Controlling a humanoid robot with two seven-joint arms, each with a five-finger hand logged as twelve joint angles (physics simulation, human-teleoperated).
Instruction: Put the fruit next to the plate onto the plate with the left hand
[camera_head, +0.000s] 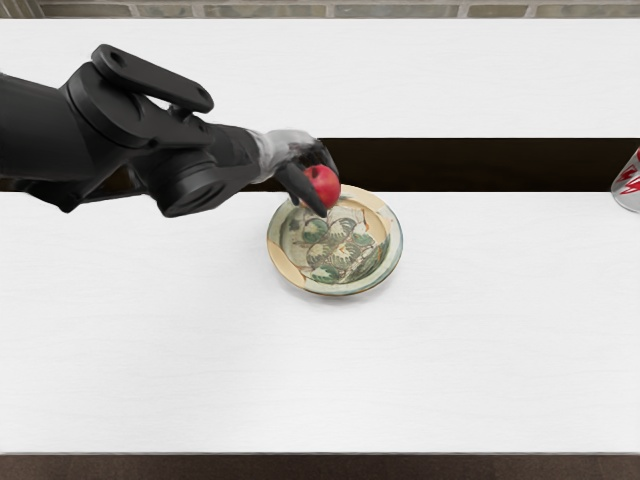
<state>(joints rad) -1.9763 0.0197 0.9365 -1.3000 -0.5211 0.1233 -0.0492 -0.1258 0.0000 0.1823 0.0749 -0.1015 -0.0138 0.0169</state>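
The near stretch of the white table (200, 380) lay bare in front. Farther in, near its back edge, sat the plate (340, 291), a shallow dish with a pale rim and a green pattern inside.

Over the plate's far left rim was the left hand (297, 172), its arm reaching in from the left edge. Its dark fingers (301, 189) were curled around the fruit (324, 185), a small red one, gripping it from the left and above. The fruit sat at the plate's rim, in the hand; whether it touched the dish could not be told.

Behind them ran a dark gap (480, 165), then a second white table (400, 75). A red and white can (628, 182) showed at the right edge.
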